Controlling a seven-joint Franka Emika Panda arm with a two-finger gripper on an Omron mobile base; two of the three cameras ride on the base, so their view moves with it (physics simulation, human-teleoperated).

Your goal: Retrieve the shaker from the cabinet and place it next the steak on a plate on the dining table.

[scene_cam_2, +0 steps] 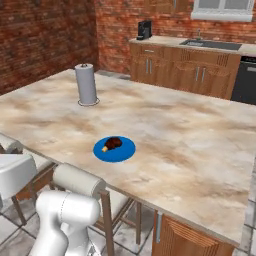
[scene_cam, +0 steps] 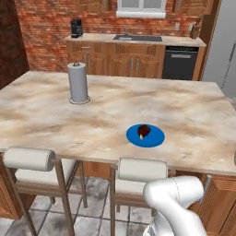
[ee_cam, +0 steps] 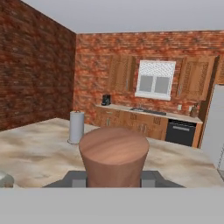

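The reddish-brown shaker stands upright and very close in the hand view, with my gripper shut on its lower part, a dark fingertip on each side. Beyond it stretches the beige marbled dining table. On the table near its front edge lies the blue plate, and the small dark steak rests near the plate's middle. From the right base view the plate and steak lie left of centre. The cabinet is out of view.
A tall grey paper towel roll stands on the table's far left. Cream cushioned stools line the near edge. Behind is a wooden counter with a sink, a black coffee machine and a dark dishwasher.
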